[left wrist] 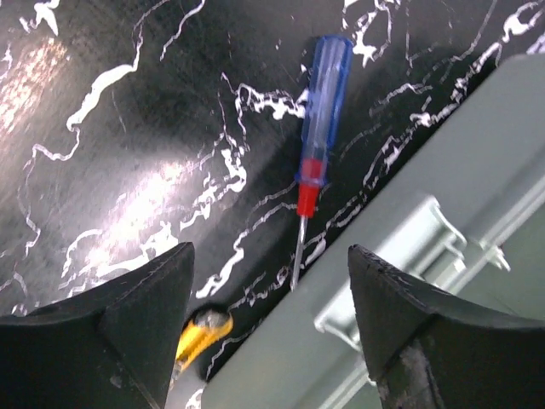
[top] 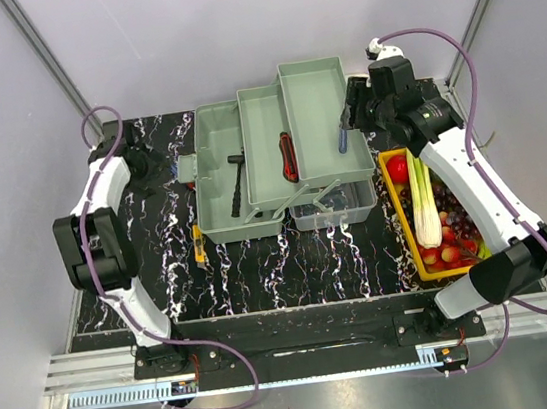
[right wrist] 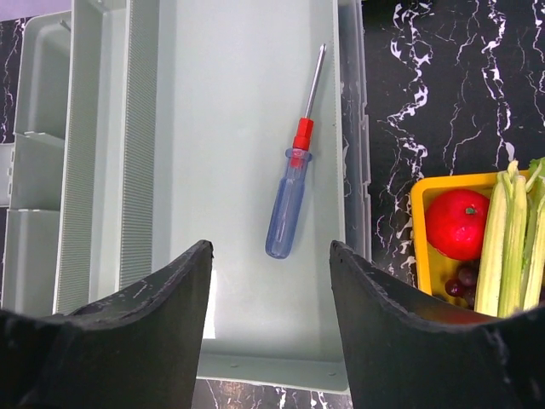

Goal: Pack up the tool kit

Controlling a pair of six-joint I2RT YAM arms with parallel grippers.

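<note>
The tool kit (top: 224, 176) lies open mid-table, its pale green trays (top: 312, 98) folded out. A black hammer (top: 239, 184) lies in the left compartment and a red-and-black knife (top: 288, 155) in the middle tray. A blue screwdriver (right wrist: 294, 192) with a red collar lies in the right tray (right wrist: 230, 102). My right gripper (right wrist: 271, 256) hovers above it, open and empty. My left gripper (left wrist: 271, 281) is open and empty over the table at the kit's left side. A second blue screwdriver (left wrist: 322, 128) lies there on the black marble beside the kit's wall (left wrist: 443, 213).
A yellow tray (top: 394, 204) of vegetables stands right of the kit; it shows a red tomato (right wrist: 457, 223) and green stalks (right wrist: 502, 239). A yellow-handled tool (top: 198, 243) lies on the table by the kit's front left corner, also in the left wrist view (left wrist: 200, 332).
</note>
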